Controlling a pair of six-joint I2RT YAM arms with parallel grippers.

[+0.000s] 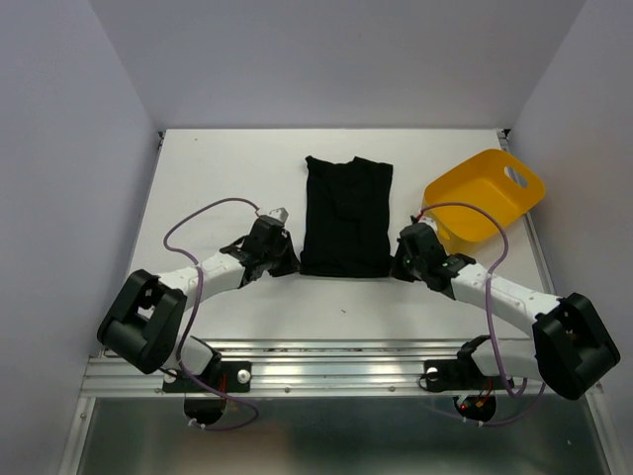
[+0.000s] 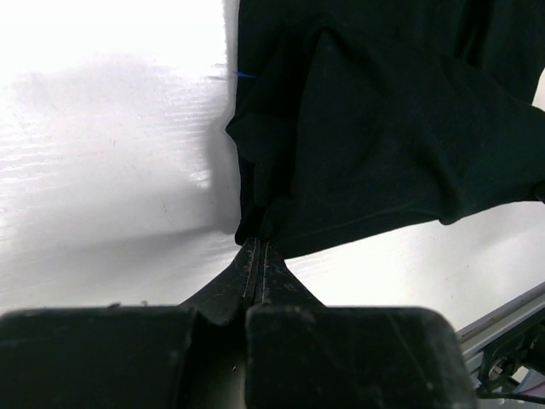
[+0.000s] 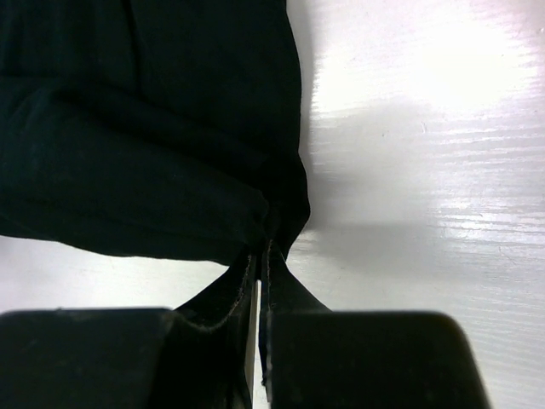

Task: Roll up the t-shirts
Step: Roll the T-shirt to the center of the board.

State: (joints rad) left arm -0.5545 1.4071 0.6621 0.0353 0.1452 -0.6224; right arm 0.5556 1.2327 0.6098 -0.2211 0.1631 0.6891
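T-shirt lies folded into a narrow strip in the middle of the surface, with a yellow tub just to its right. Each pair of fingers has only a pinch of cloth at a near corner, so a quick or uneven lift could pull the hem free. It could also catch the top layer alone and let the fold open. If one arm leads the other, the roll would likely come out skewed. The right arm sits close to the tub and might nudge it. The left fingers are closed tight on the near left corner. The right fingers are closed on the near right corner, cloth bunched at their tips.
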